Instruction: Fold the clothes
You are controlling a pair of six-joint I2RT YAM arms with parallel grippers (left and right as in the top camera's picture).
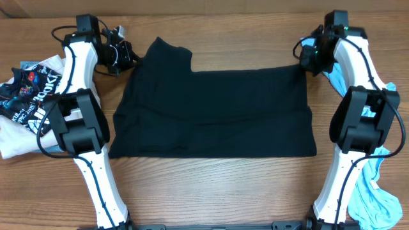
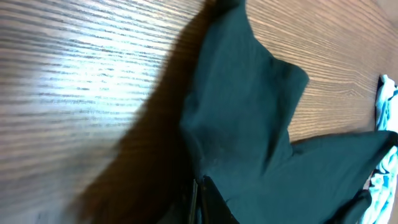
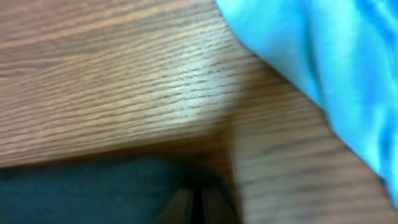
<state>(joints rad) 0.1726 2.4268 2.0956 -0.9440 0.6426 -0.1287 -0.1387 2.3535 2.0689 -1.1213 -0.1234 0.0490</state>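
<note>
Black garment [image 1: 211,108]: lay flat on table [image 1: 211,188].
My left gripper [image 1: 128,57]: pinched its corner.
My right gripper [image 1: 307,61]: pinched another corner.

One high view, two close wrist views.
Overhead looks straight down on the whole counter [image 1: 211,185]; the wrist cameras sit low and close at the black garment's [image 1: 211,108] far-left and far-right corners, the right blurred, beside blue cloth [image 3: 323,50].

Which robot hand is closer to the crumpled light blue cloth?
Right. The right gripper is at one far corner of the black garment, beside the crumpled light blue cloth. The left gripper is at the other far corner, across the whole garment.
</note>
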